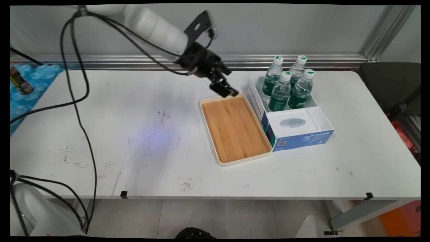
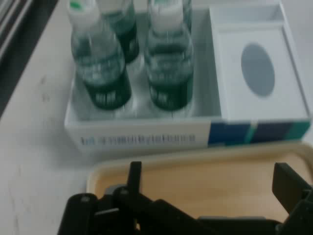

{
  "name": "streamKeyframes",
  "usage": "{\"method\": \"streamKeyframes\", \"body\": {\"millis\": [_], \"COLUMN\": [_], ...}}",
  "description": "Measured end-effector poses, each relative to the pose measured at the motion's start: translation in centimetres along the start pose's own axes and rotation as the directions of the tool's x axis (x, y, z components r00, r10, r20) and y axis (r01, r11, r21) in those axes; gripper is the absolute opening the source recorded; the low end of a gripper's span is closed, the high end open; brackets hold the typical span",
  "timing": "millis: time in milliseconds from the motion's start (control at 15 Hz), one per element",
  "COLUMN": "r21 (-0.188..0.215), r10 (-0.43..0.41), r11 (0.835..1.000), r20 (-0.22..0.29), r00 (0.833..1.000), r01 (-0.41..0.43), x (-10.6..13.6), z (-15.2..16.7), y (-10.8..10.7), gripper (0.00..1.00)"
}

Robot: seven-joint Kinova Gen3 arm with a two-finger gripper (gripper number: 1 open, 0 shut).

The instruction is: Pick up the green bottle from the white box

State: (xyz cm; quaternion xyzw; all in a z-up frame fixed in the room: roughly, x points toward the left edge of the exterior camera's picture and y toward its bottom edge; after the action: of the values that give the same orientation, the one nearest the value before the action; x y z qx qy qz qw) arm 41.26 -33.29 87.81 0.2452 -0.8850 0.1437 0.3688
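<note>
My black gripper (image 1: pixel 228 91) hangs open over the far end of a tray (image 1: pixel 235 129) with a bamboo floor and a cream rim, holding nothing. In the hand view the gripper (image 2: pixel 212 182) shows its two fingers (image 2: pixel 135 176) spread wide above the tray (image 2: pixel 195 157). Right of the tray stands a white and blue box (image 1: pixel 302 139). Its far compartment holds several clear water bottles (image 1: pixel 285 89) with green labels and white caps. The hand view has the box (image 2: pixel 142 139) and the bottles (image 2: pixel 100 73) just beyond the tray's rim. The box's other part has an oval recess (image 1: pixel 292 123).
Black cables (image 1: pixel 77 101) hang from the arm over the table's left half. A blue sheet (image 1: pixel 30 84) with a can (image 1: pixel 20 82) on it lies at the far left edge. A dark chair (image 1: pixel 389 87) stands past the table's right end.
</note>
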Motion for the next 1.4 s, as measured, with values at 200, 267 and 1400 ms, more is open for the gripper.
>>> {"method": "streamKeyframes", "body": {"millis": [200,267,1400], "r21": [0.010,0.014,0.055], "r10": [0.011,0.016,0.038], "r11": [1.000,1.000,0.998], "r20": [-0.036,-0.049,-0.171], "r00": [0.999,0.999,0.984], "r01": [-0.011,-0.015,-0.029], "x": [1.7,2.2,5.6], "z": [1.7,2.4,13.5], "y": [0.0,0.0,-0.9], "gripper": [1.00,1.00,1.00]}}
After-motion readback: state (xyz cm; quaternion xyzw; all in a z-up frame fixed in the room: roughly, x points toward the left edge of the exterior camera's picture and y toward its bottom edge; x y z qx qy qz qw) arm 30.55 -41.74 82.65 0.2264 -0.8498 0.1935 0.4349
